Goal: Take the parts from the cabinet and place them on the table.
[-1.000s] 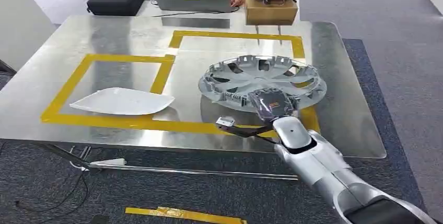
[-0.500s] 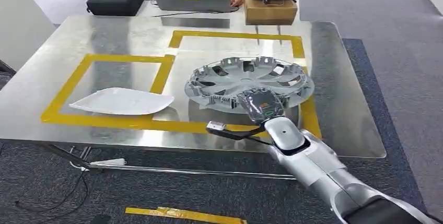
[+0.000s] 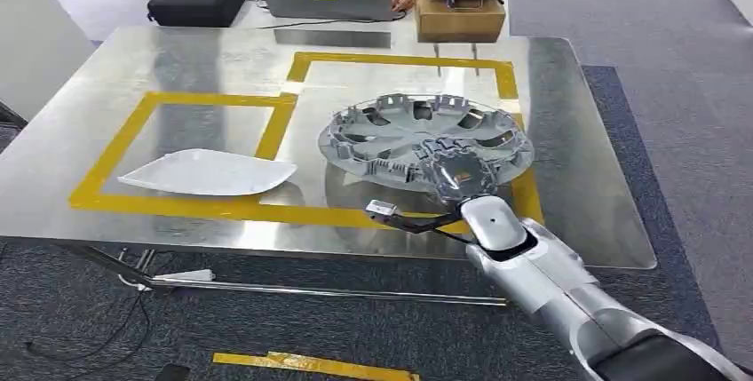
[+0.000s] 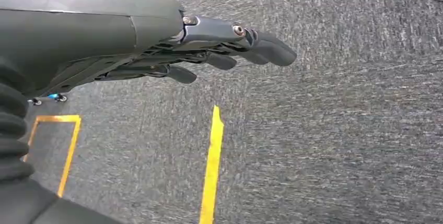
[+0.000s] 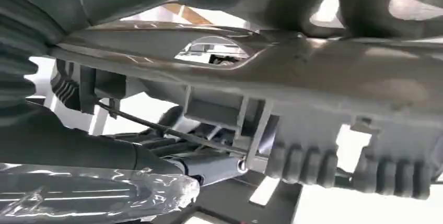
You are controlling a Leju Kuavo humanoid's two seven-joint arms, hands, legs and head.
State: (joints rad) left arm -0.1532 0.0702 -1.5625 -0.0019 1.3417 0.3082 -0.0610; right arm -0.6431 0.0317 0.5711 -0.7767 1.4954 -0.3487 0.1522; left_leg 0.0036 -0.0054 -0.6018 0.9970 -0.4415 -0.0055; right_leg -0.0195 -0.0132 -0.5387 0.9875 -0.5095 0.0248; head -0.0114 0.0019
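Grey wheel cover [image 3: 426,137] on table, one white plate [image 3: 210,172]

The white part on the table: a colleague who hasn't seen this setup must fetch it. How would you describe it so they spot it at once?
On the metal table, look inside the left yellow tape rectangle. The white part lies flat near its front edge: a thin, smooth, pointed panel, unlike the round grey ribbed wheel cover beside it, which the right hand has just let go of.
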